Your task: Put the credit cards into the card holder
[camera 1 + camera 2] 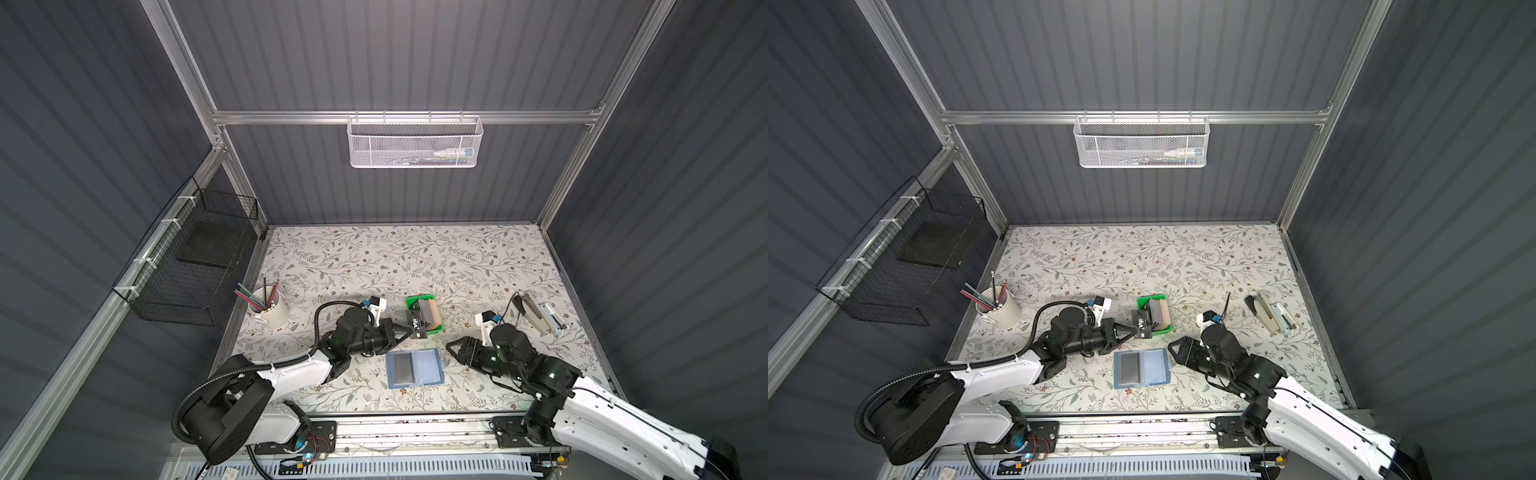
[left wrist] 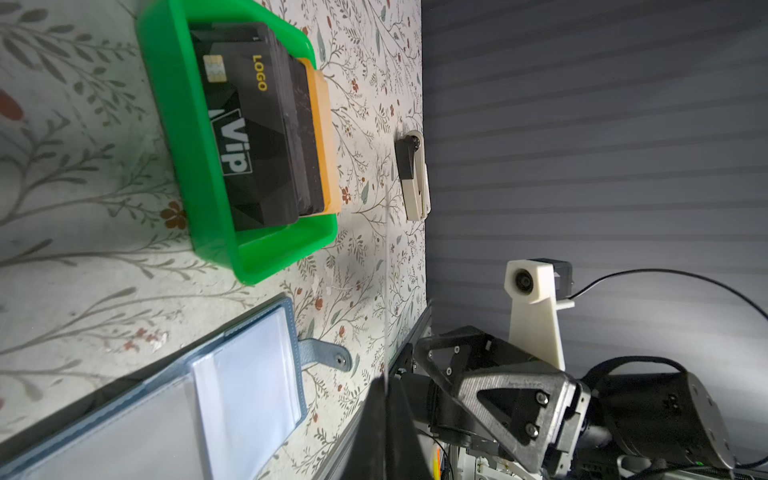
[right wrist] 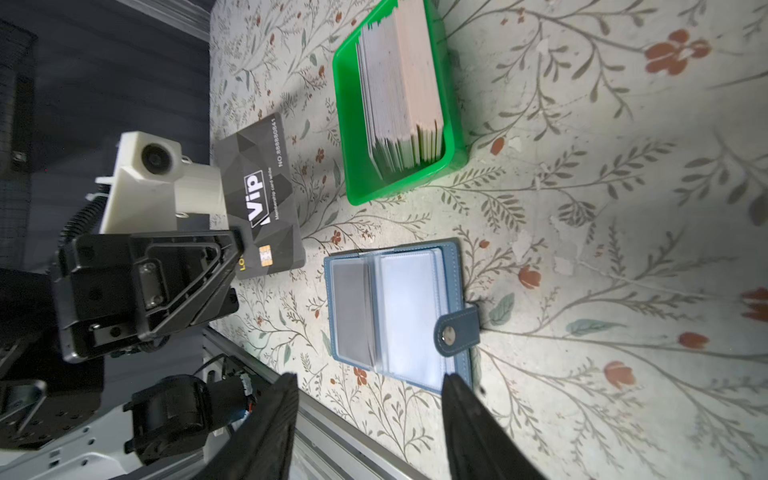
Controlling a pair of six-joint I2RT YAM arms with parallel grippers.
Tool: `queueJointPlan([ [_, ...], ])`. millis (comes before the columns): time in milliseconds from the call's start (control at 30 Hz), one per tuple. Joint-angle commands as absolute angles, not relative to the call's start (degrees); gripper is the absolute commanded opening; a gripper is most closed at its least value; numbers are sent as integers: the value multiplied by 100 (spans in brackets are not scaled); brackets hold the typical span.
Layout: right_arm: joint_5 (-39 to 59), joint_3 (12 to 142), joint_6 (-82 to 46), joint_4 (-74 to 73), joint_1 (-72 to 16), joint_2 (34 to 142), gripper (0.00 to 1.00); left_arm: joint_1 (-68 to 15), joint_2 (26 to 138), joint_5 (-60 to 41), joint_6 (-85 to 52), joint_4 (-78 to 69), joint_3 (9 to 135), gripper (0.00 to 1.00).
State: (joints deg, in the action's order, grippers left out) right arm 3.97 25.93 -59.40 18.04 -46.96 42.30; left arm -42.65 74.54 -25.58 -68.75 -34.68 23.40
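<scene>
— What lies nearest?

— The card holder [image 1: 414, 368], open flat on the flowered counter [image 1: 415, 257] near its front edge. One clear sleeve shows a grey card; the facing sleeve looks blank. No writing on it that I can read. Its snap tab [image 3: 457, 328] points toward the right tool [image 1: 452, 353], whose jaws stand apart just beside it, gripping nothing.

— And the left tool [image 1: 409, 330]?

— Clamped on one corner of a dark card [image 3: 266, 195], held above the counter between the holder and the green tray [image 3: 345, 124]. It reads "Vip" in white, "Membership card" in small print and a number beginning "NO.8888"; there is a gold chip beside yellow letters "LO".

— The other credit cards [image 3: 399, 91]?

— Standing on edge in the tray, just behind the holder. The left wrist view shows the front one as dark too, marked "Vip" and "LOGO".

— Farther back?

— A stapler [image 1: 540, 318] on the right and a cup [image 1: 270, 309] of pencils on the left, lettering unreadable.
</scene>
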Motion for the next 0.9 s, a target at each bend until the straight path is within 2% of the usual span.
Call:
queueJointPlan([
  [0,-162,2907,-5683,1994,-5012,4671,58,-4241,7186,-2630,-6657,-3063,2106,0],
  [300,-368,3348,-5411,2049,-5383,5677,59,-4240,6305,-2589,-6445,-2074,1676,0],
  [633,-355,3151,-5440,1960,-5467,5809,59,-4248,6177,-2498,-5885,-1072,1790,0],
  [867,-425,2882,-5569,2013,-5567,5802,60,-4246,6186,-2401,-5744,-910,1727,0],
])
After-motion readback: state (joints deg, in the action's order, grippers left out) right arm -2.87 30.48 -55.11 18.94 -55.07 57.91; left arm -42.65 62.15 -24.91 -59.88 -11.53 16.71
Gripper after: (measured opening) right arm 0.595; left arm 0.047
